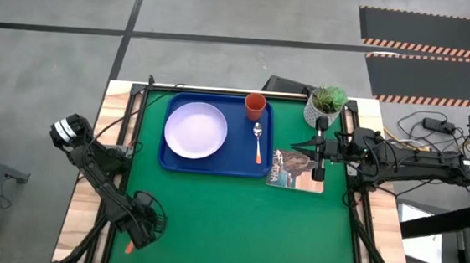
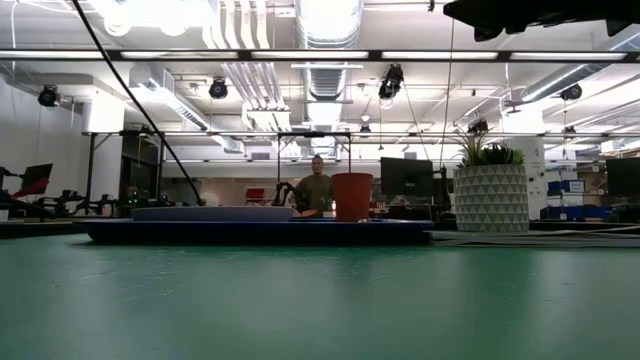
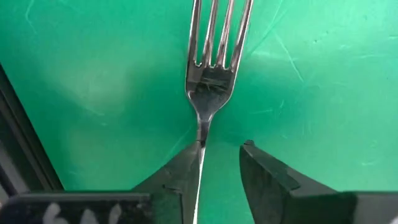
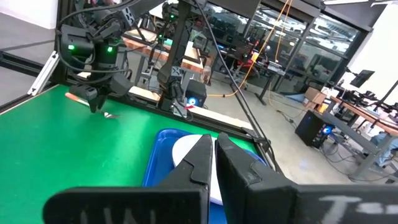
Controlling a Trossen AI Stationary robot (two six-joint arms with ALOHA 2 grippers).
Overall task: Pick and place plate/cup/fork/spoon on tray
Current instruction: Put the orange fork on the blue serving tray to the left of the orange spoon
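Observation:
The fork (image 3: 211, 81) lies flat on the green mat near the table's front left, with its orange handle (image 1: 129, 247) toward the near edge. My left gripper (image 3: 221, 168) points down over it, open, one finger on each side of the fork's neck. The blue tray (image 1: 165, 134) at the far middle holds the plate (image 1: 195, 130), the orange-red cup (image 1: 255, 106) and the spoon (image 1: 258, 142). My right gripper (image 1: 320, 155) is shut and empty, hovering at the tray's right. My left gripper comes from above with its fingers across the fork. One finger (image 3: 180, 177) stands right against the fork's neck (image 3: 200, 146); I cannot tell whether it touches. The other finger (image 3: 264, 177) is clear of it. The fork lies on the mat.
A printed booklet (image 1: 292, 170) lies beside the tray's right near corner, under my right gripper. A white pot with a green plant (image 1: 328, 105) stands at the far right. The green mat (image 1: 236, 224) is open in the near middle. A person shows in the room beyond (image 2: 316, 188).

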